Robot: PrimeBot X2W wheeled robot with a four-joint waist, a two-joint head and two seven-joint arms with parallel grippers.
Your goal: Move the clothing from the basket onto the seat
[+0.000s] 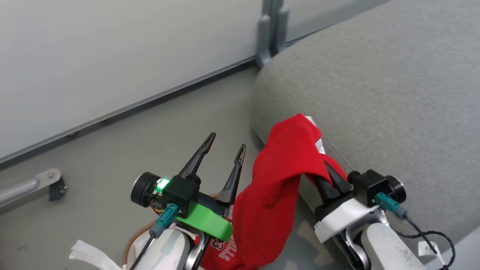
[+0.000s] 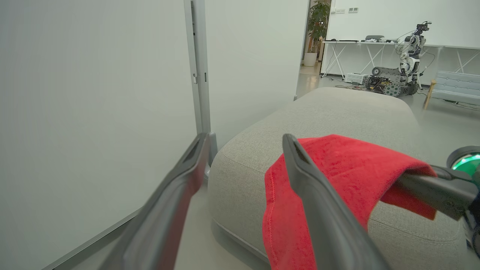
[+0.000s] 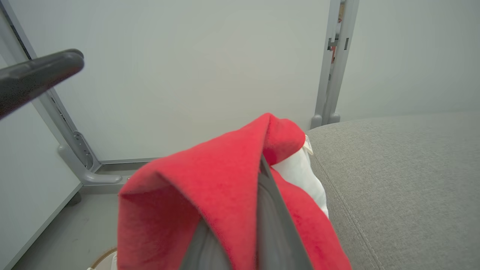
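1. Where the near edge of the head view cut it off, the basket showed a curve of brown rim and a strip of white liner under the left arm.
2. Just above the basket, the left end effector had its two dark fingers spread apart with nothing between them.
3. To its right, the right end effector was clamped on the clothing, its fingers pressed together inside a fold of the red fabric.
4. From that grip the clothing peaked at the near left edge of the seat, with white trim beside the peak. Its longer part hung down toward the basket, where white lettering showed on red.
5. The grey seat spread away to the far right, a stitched seam along its rounded edge. Whether the fabric rested on it could not be told.
6. Beyond the bare floor, a pale wall panel and its grey post closed the far side.
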